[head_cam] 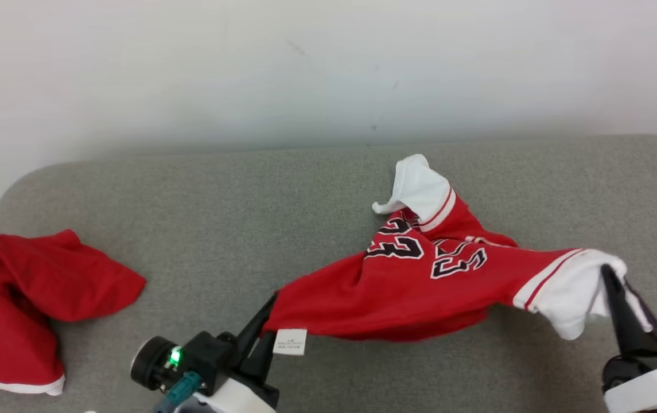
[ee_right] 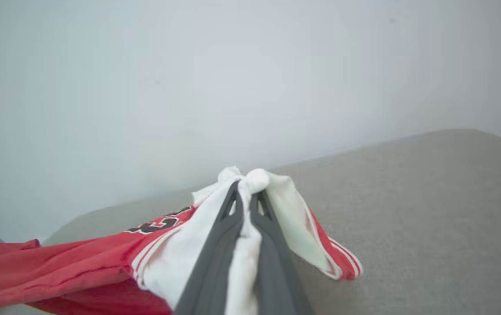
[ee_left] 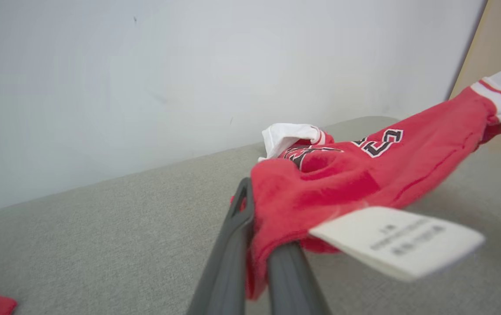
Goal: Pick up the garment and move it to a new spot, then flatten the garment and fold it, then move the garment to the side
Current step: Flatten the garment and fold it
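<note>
The garment (head_cam: pixel 420 281) is a red jersey with white trim and black numbers, stretched across the grey cushion between both grippers. My left gripper (head_cam: pixel 271 307) is shut on its red hem, beside a white care label (head_cam: pixel 290 341); the left wrist view shows the red cloth (ee_left: pixel 320 188) pinched between the dark fingers (ee_left: pixel 232 245). My right gripper (head_cam: pixel 612 281) is shut on the white sleeve end (head_cam: pixel 575 292), and in the right wrist view white fabric (ee_right: pixel 243 258) sits squeezed between the fingers (ee_right: pixel 215 262). A second white-trimmed end (head_cam: pixel 420 186) stands up at the back.
Another red garment (head_cam: pixel 18 298) lies crumpled at the left end of the grey cushion (head_cam: pixel 219 218). A pale wall (head_cam: pixel 328 69) rises right behind the cushion. The cushion's rounded ends fall away at left and right.
</note>
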You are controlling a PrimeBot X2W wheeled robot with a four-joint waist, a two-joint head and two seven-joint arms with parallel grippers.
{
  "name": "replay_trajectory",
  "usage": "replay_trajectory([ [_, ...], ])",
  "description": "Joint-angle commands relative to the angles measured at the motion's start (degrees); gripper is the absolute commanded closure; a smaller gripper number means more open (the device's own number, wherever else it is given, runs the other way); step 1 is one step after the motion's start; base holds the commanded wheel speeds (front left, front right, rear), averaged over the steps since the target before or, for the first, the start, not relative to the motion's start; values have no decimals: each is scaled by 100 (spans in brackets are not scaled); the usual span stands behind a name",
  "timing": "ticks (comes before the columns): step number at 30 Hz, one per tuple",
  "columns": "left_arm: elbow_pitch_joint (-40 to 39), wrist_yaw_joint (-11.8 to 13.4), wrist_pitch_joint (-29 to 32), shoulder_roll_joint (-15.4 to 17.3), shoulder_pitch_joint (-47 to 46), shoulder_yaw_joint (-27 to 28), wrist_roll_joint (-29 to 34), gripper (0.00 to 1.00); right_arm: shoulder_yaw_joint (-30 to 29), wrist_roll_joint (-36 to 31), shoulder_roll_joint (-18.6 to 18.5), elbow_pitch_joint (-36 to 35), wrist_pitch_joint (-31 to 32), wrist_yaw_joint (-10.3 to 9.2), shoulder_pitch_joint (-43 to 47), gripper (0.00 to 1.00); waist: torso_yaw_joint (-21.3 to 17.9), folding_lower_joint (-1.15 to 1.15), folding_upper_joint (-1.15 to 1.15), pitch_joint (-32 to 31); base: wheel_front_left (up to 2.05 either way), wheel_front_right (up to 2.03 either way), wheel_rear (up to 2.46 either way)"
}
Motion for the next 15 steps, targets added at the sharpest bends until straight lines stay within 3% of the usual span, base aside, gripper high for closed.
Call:
replay_trajectory([
  [1,-420,-21,211,41,101,34,-139,100,-219,202,-97,-566,149,2,117,100,29,-1,-1,-194,0,0,0],
  [6,-1707,-207,1112,43,174,141,-795,100,-851,523,-189,-1985,679,2,88,100,73,-1,-1,-423,0,0,0],
  [7,-1707,-207,1112,43,174,141,-795,100,-851,523,-189,-1985,679,2,88,100,73,-1,-1,-423,0,0,0],
  [10,-2855,-306,2103,291,-119,231,-1189,100,-1300,703,-221,-2928,1185,2,-192,100,120,-1,-1,-484,0,0,0],
  [15,-3872,-375,3421,589,-892,503,-1883,100,-1837,961,-279,-3608,1926,1,-837,100,201,-1,-1,-452,0,0,0],
])
